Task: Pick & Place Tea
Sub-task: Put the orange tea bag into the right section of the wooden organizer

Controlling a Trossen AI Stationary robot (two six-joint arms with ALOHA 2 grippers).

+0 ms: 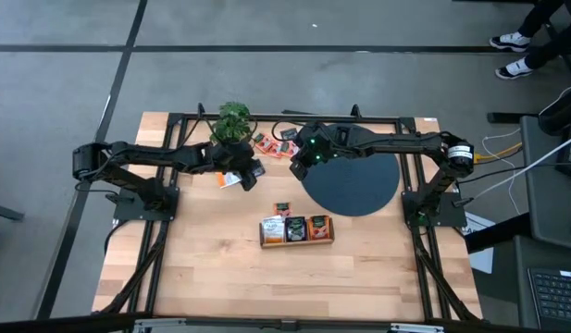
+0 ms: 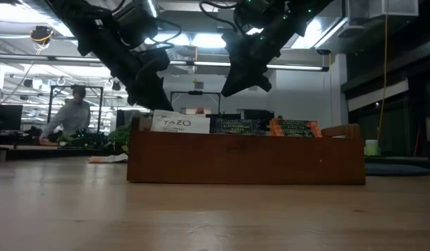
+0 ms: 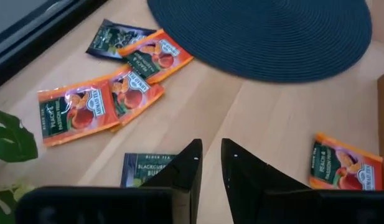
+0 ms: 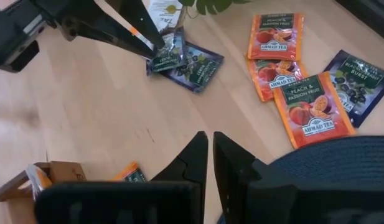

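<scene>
Several small square tea packets lie flat on the wood: an orange and dark cluster (image 1: 271, 144) by the plant, shown close up (image 4: 285, 68) (image 3: 111, 93). Two dark packets overlap (image 4: 198, 66), the upper one (image 4: 168, 53) tilted. My left gripper (image 1: 248, 178) (image 3: 211, 146) is open by a narrow gap, with its tips over that upper packet (image 4: 162, 46). One dark packet (image 3: 148, 171) shows beside a finger. My right gripper (image 1: 299, 168) (image 4: 208, 138) is shut above bare wood at the black disc's edge. A wooden box (image 1: 297, 230) holds upright packets (image 2: 180, 124). My left gripper's fingertips (image 4: 155, 42) come slanting down from the table's left at the tilted dark packet (image 4: 170, 55), which rests on the other dark packet. I cannot tell whether they touch it. No packet shows in the gap between the fingers in the left wrist view.
The black woven disc (image 1: 354, 181) lies right of both grippers. A small green plant (image 1: 234, 120) stands at the far edge, a white packet (image 4: 162, 9) beside it. A lone orange packet (image 1: 281, 208) (image 3: 341, 165) lies just beyond the box. Bare wood spreads along the near side.
</scene>
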